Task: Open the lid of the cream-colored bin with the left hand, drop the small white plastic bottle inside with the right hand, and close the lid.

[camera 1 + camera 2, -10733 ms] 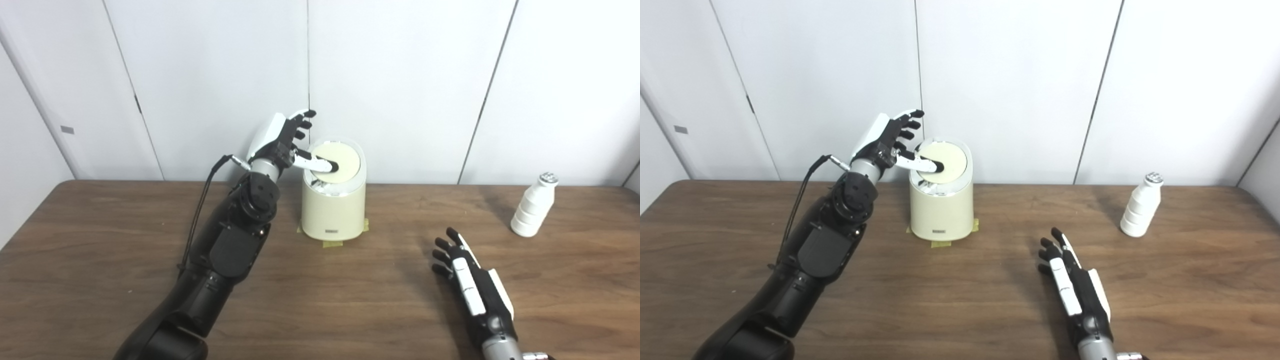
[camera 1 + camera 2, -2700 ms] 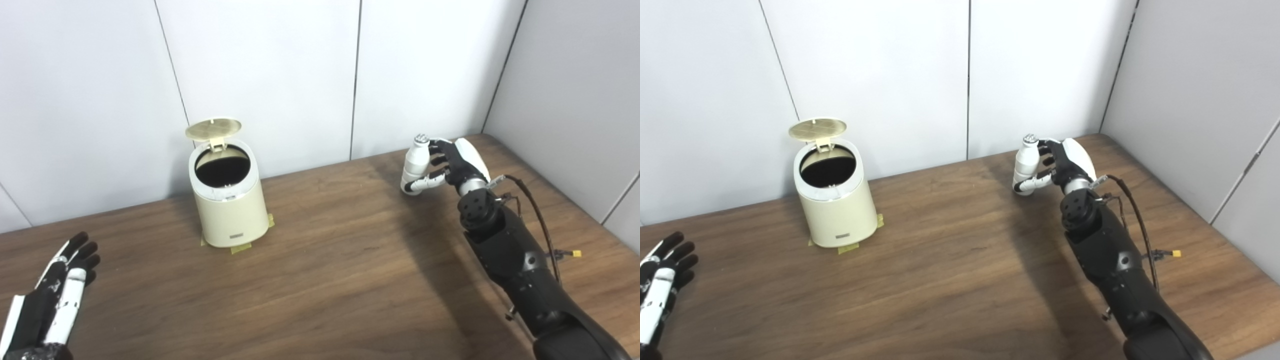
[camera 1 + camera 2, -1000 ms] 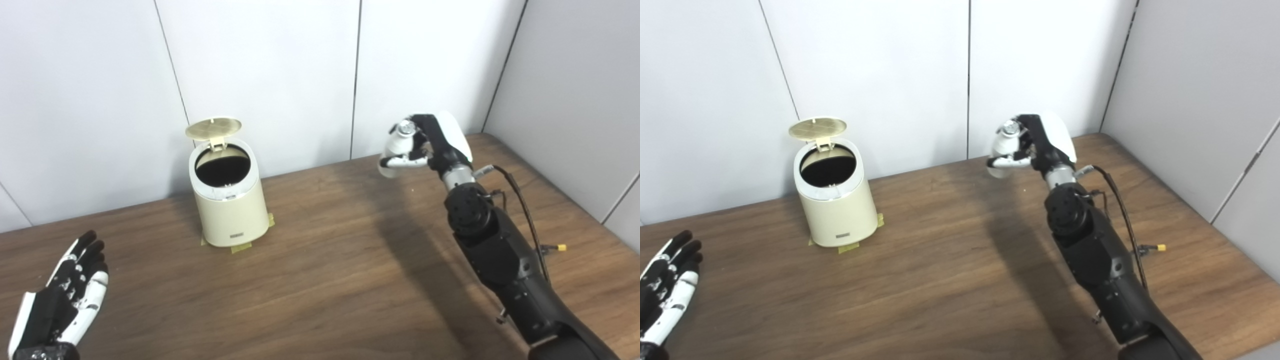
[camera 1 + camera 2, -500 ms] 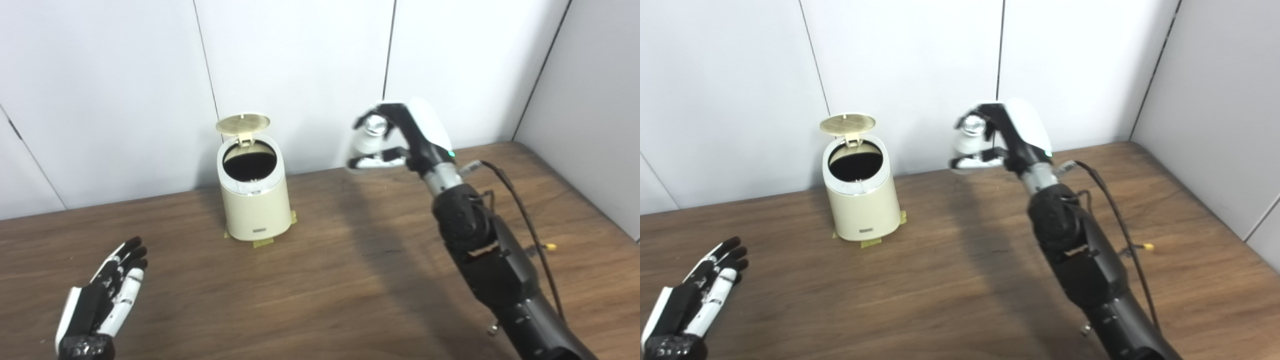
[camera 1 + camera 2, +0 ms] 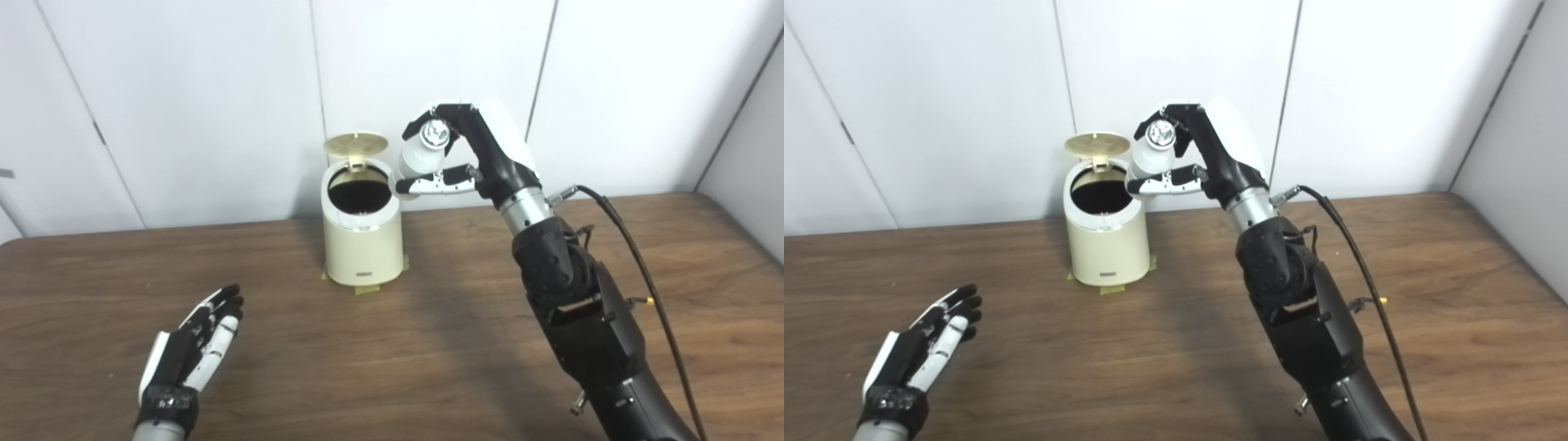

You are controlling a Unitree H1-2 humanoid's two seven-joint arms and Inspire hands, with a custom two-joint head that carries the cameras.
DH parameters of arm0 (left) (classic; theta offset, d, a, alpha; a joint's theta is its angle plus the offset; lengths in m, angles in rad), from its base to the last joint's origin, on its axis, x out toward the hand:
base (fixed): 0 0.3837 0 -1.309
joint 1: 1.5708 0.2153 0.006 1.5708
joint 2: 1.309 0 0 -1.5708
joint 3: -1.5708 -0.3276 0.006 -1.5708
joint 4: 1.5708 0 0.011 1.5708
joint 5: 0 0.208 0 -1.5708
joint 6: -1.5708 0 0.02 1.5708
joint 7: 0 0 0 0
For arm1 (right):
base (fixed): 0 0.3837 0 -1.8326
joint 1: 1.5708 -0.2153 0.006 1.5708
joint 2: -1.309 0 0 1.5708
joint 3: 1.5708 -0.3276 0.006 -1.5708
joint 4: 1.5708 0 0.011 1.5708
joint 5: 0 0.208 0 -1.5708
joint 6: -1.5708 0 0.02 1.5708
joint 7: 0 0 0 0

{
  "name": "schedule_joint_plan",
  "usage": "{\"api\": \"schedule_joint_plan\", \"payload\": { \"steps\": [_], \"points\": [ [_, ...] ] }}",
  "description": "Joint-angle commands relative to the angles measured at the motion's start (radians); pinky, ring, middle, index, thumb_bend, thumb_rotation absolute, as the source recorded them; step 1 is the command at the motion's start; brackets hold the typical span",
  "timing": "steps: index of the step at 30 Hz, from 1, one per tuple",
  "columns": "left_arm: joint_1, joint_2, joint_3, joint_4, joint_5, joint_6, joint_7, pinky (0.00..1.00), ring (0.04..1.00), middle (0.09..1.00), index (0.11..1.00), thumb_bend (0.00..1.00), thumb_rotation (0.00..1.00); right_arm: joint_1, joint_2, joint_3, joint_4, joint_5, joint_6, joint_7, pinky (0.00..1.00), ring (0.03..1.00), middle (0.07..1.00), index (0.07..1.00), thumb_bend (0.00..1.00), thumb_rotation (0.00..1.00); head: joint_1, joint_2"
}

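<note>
Carrying the small white bottle [image 5: 421, 153], the right hand [image 5: 474, 158] has swung over from the far side and now holds it tight beside the bin's [image 5: 361, 245] open top. Next comes the drop. The left hand [image 5: 193, 346] waits spread, low over the tabletop [image 5: 367, 355].

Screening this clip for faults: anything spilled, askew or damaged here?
Nothing stands out. The bin stands upright with its lid open, the right hand holds the bottle beside the opening, and the left hand rests open.
</note>
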Motion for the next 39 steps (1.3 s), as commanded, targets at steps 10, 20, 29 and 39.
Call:
{"api": "schedule_joint_plan", "payload": {
  "steps": [10, 20, 29, 39],
  "points": [
    [-0.016, -0.045, -0.030, -0.018, 0.049, -0.039, 0.017, 0.85, 0.862, 0.866, 0.896, 0.44, 0.64, -0.117, 0.036, 0.007, 0.080, 0.000, -0.113, -0.025, 0.39, 0.432, 0.494, 0.494, 0.52, 0.00, 0.035, -0.007],
    [-0.010, -0.077, -0.038, -0.025, 0.063, -0.040, 0.023, 0.84, 0.854, 0.864, 0.895, 0.44, 0.63, -0.142, 0.079, -0.012, 0.189, 0.021, -0.149, -0.066, 0.41, 0.446, 0.500, 0.477, 0.52, 0.00, 0.056, -0.003],
    [0.002, -0.095, -0.046, -0.034, 0.086, -0.043, 0.026, 0.84, 0.852, 0.863, 0.894, 0.46, 0.63, -0.155, 0.107, -0.018, 0.334, 0.043, -0.223, -0.129, 0.41, 0.447, 0.498, 0.479, 0.52, 0.00, 0.070, -0.005],
    [0.014, -0.109, -0.042, -0.051, 0.090, -0.036, 0.026, 0.84, 0.849, 0.858, 0.890, 0.46, 0.62, -0.160, 0.129, -0.028, 0.415, 0.048, -0.257, -0.201, 0.40, 0.440, 0.489, 0.490, 0.52, 0.00, 0.073, -0.002]
  ]
}}
